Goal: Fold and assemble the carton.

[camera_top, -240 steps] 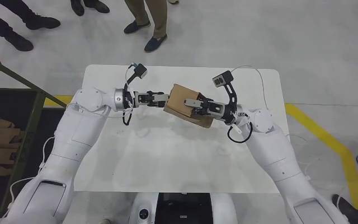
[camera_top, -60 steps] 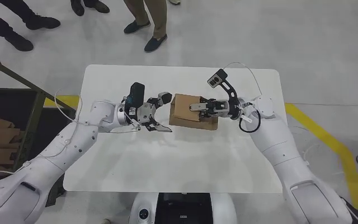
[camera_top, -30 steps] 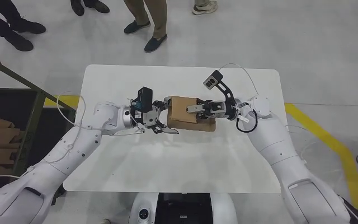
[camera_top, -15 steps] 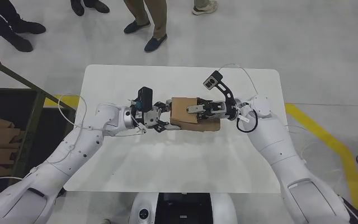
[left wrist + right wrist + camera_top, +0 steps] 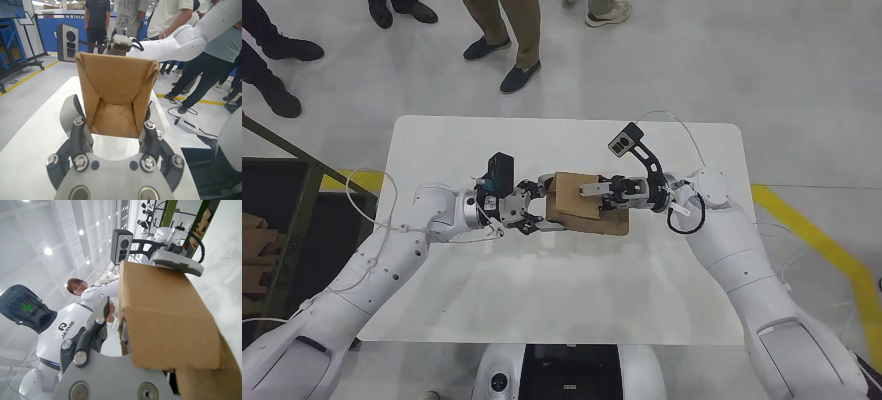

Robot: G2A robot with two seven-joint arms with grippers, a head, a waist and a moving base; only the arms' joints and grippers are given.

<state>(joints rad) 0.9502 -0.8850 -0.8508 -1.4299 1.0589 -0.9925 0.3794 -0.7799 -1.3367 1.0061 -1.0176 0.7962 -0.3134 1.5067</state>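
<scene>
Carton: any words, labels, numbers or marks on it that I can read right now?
None: the carton shows plain brown cardboard on every face in view, inside and out. Its hidden faces cannot be checked.

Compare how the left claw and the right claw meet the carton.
The left claw is at the carton's open end; the right claw is at the far end. The left claw flanks it, one finger on each side flap; the right claw lies over its top panel. Both face each other across it.
</scene>
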